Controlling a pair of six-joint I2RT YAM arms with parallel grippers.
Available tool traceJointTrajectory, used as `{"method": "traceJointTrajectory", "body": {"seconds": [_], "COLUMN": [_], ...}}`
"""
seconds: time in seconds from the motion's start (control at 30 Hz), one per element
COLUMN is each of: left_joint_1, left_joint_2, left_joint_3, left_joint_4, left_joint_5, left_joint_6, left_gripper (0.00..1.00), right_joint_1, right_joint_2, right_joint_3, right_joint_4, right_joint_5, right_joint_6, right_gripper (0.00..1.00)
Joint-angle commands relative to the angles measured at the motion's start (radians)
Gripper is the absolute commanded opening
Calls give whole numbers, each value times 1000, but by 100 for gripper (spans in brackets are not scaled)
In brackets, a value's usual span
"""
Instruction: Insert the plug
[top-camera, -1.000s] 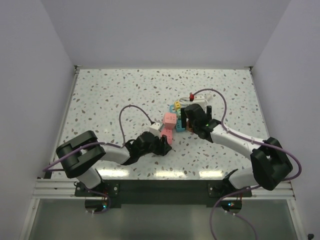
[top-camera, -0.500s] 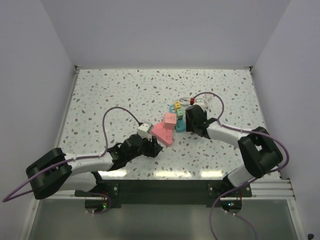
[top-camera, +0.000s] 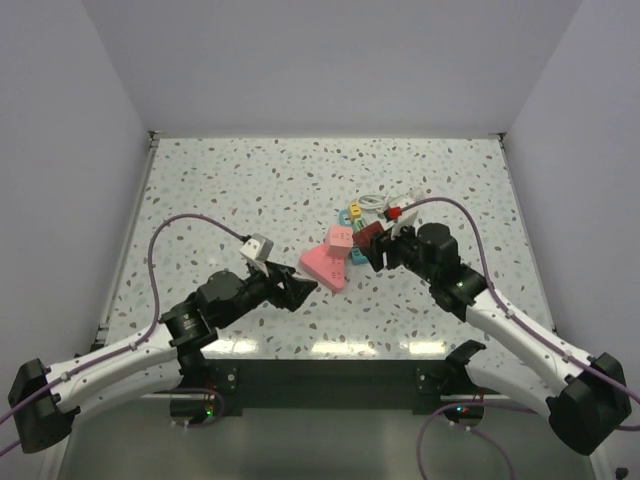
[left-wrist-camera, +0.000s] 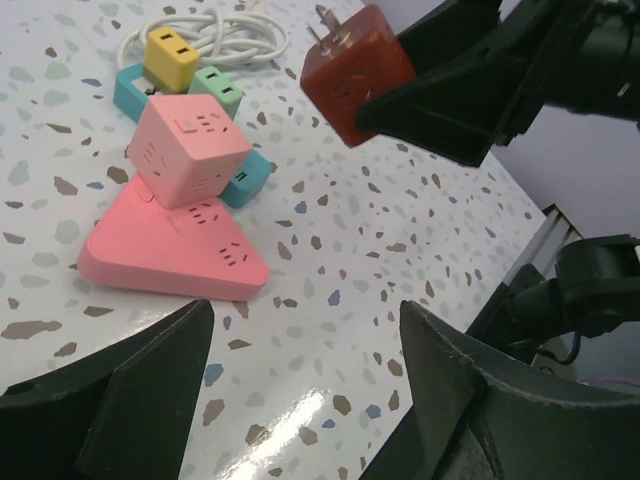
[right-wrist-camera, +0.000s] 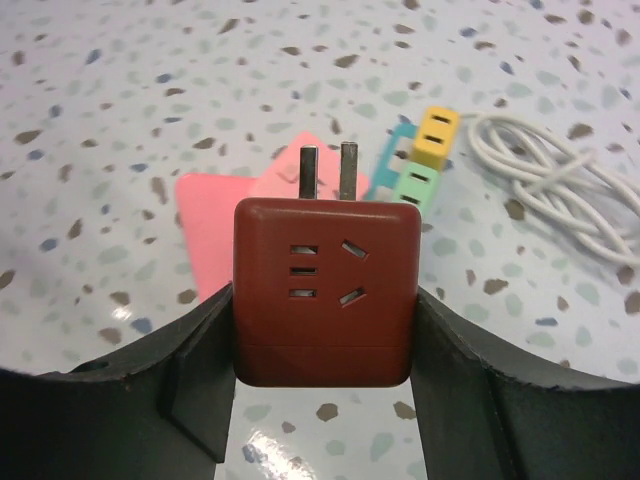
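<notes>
A dark red cube plug (right-wrist-camera: 325, 290) with two metal prongs pointing away sits clamped between my right gripper's (right-wrist-camera: 325, 310) fingers, held above the table. It also shows in the top view (top-camera: 366, 240) and the left wrist view (left-wrist-camera: 356, 72). A pink triangular power strip (top-camera: 325, 267) lies flat on the table with a pink cube adapter (top-camera: 339, 239) on its far corner. The plug hangs just right of that cube, apart from it. My left gripper (top-camera: 300, 288) is open and empty, low over the table just left of the strip (left-wrist-camera: 165, 252).
Teal, yellow (right-wrist-camera: 438, 134) and green (right-wrist-camera: 414, 185) small adapters sit clustered behind the pink strip. A coiled white cable (right-wrist-camera: 560, 190) lies right of them, behind my right gripper. Purple arm cables loop over the table on both sides.
My right gripper has lifted the red plug off the cluster and moved slightly to the left. My left arm has pulled back toward the near left.
</notes>
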Motion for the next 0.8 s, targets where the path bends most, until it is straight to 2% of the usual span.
{"method": "traceJointTrajectory", "body": {"seconds": [0.0,0.17,0.4,0.77], "left_joint_1": [7,8,8,8], "left_joint_2": [-20,-46,6,82], "left_joint_3": [85,108,120,117], "left_joint_4": [-62,-24,20,16], "left_joint_5": [55,124,179,133], "left_joint_6": [15,-37,-67,-71], "left_gripper": [81,88,92,95], "right_joint_1": [50,181,335,434], "right_joint_2": [-75,-107,-29,-24], "right_joint_3": [-33,-9,37,51], "right_joint_4": [92,40,6,6], "right_joint_5": [-259,-212,-148,-71], "right_joint_6": [-116,-178,-226,-252], "right_gripper": [8,3,2,2]}}
